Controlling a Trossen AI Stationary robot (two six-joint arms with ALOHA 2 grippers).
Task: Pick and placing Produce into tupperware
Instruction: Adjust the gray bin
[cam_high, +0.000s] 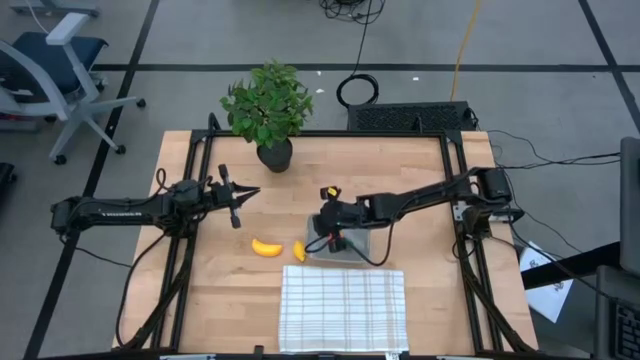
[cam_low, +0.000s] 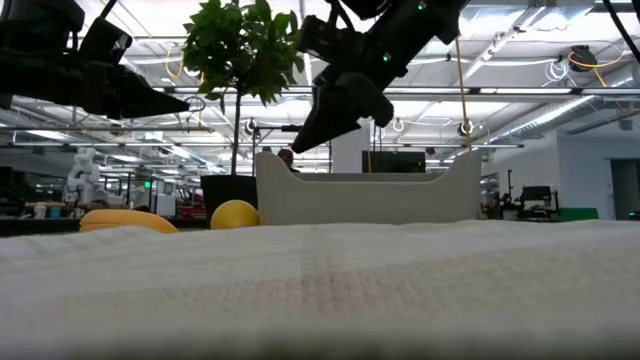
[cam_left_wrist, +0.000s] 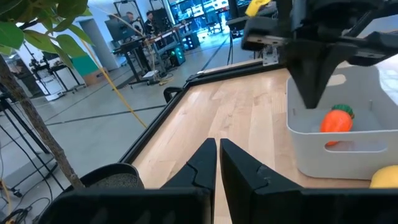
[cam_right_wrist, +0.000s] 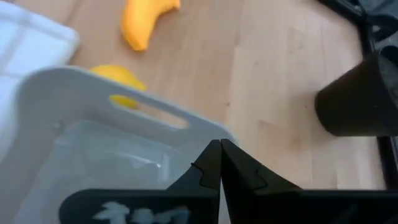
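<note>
**Carrot in the container, gripper above it**

The right gripper is hanging over the tupperware, fingers pressed together and holding nothing. The carrot is lying inside, directly below it. The banana and the lemon piece are lying on the table beside the container. The left gripper, fingers nearly together and gripping nothing, is waiting near the potted plant.

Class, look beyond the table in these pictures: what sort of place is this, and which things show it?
Probably a robotics lab or workshop: open ceiling with pipes and strip lights, workbenches with monitors behind, and an office chair on taped concrete floor.
</note>
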